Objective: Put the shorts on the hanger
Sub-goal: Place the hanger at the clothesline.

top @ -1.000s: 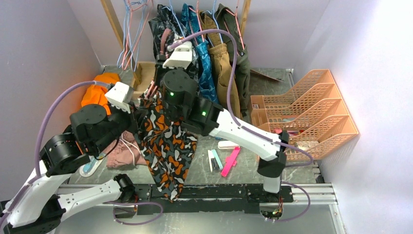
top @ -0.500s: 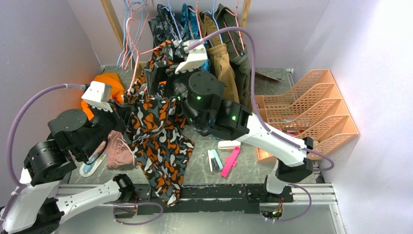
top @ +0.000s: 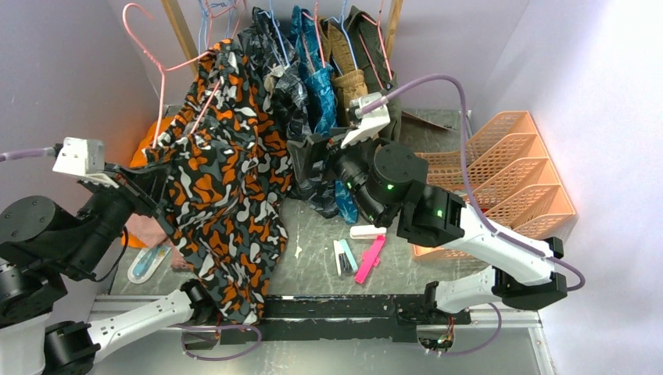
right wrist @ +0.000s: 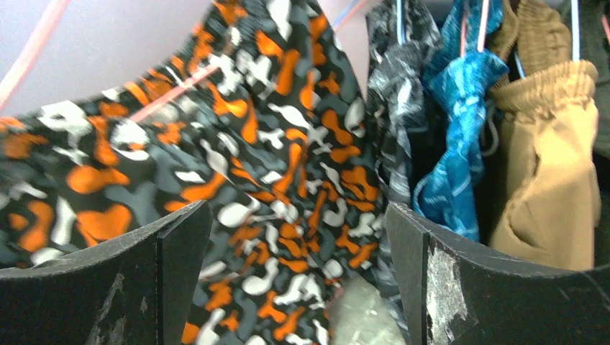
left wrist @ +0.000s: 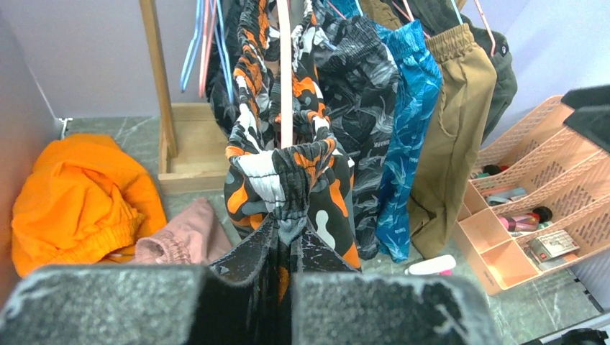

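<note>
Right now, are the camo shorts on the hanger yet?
Nearly. Done: the shorts hang draped over the pink hanger. In hand: the left claw is shut on their bunched fabric; the right claw is open, holding nothing. Left: the left claw probably has to release, and the hanger's hook seems to hang on nothing.

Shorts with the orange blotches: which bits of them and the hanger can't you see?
- Top view: the shorts cover the ends of the lower bar of the hanger, hiding how they sit on it.
- Top view: the left hand is at the left edge of the shorts; its wrist view shows it shut on the waistband.
- Top view: the top edge cuts off any rail above the hook.
- Right wrist view: blurred; the open right hand shows only part of the print.
</note>
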